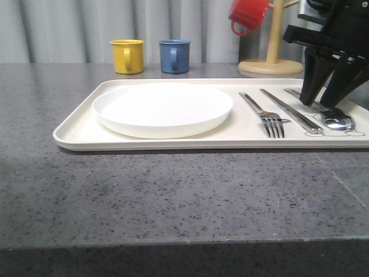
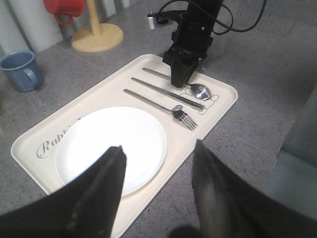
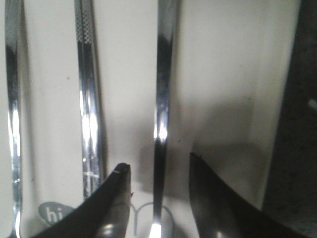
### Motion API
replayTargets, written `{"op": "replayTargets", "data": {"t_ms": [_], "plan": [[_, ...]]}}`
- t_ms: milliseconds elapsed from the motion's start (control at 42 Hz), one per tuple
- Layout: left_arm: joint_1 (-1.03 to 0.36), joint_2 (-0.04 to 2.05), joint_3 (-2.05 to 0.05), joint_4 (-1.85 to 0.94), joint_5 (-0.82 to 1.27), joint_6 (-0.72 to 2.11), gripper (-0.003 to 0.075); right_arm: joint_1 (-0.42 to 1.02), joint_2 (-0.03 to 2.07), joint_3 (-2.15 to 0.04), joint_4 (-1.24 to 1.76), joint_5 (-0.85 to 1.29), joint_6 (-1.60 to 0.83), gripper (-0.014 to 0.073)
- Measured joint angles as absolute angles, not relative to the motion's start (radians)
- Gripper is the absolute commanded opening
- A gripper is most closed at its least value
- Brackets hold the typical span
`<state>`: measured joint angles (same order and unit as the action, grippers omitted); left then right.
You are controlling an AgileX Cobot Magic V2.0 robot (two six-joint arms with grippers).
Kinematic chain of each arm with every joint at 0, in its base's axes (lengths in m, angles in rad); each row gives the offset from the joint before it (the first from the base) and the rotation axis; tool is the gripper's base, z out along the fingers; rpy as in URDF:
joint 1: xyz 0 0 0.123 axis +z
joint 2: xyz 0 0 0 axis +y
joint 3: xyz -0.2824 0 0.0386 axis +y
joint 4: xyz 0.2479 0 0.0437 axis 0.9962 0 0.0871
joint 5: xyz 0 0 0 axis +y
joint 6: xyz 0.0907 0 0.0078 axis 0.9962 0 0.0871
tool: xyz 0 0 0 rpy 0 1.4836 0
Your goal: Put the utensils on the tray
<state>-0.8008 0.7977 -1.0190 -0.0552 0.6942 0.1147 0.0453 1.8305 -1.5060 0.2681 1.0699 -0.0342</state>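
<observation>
Looking across the speckled grey stone worktop [image 1: 173,196], the large cream rectangular tray [image 1: 75,134] with its low raised rim sits square in the middle, grey "Rabbit" script [image 2: 49,145] showing at one end in the left wrist view. The round shallow white plate [image 1: 163,108] lies on the tray's left half. To its right, three pieces lie side by side and apart: the slim shiny silver four-tined fork [image 1: 266,117] nearest the plate, then the pair of flat silver chopsticks [image 1: 290,111], then the oval-bowled silver spoon [image 1: 337,118] out by the right edge, bowl toward the front.

The right gripper [image 1: 323,103] hangs directly over the spoon's handle, jaws parted, one black finger either side of it; the right wrist view puts the handle running up between them with daylight on both sides, so nothing is gripped. The left gripper [image 2: 158,158] is held back away from the tray, facing it, jaws spread wide and holding nothing.

Behind the tray stand a yellow mug [image 1: 127,56] and a blue mug [image 1: 174,55], and a red mug [image 1: 249,14] hangs on a pale wooden mug tree [image 1: 272,57].
</observation>
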Motion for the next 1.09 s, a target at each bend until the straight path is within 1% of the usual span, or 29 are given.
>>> {"op": "replayTargets", "data": {"t_ms": [167,381,666,999,1094], "plan": [[-0.801,0.798,-1.019,-0.055,0.694,0.115,0.0312,0.045,1.747,-1.5,0.246,1.053,-0.1,0.0351],[-0.801,0.798,-1.019,-0.055,0.694,0.115,0.0312,0.077,1.517,-1.42,0.246,1.045,-0.225,0.0351],[-0.801,0.798,-1.019,-0.055,0.694,0.115,0.0312,0.161,1.118,-1.21,0.246,1.041,-0.294,0.0351],[-0.801,0.798,-1.019,-0.055,0.694,0.115,0.0312,0.172,0.62,-0.957,0.246,1.023,-0.301,0.0351],[-0.801,0.798,-1.019,-0.055,0.694,0.115,0.0312,0.172,0.511,-0.911,0.244,1.025,-0.301,0.0325]]}}
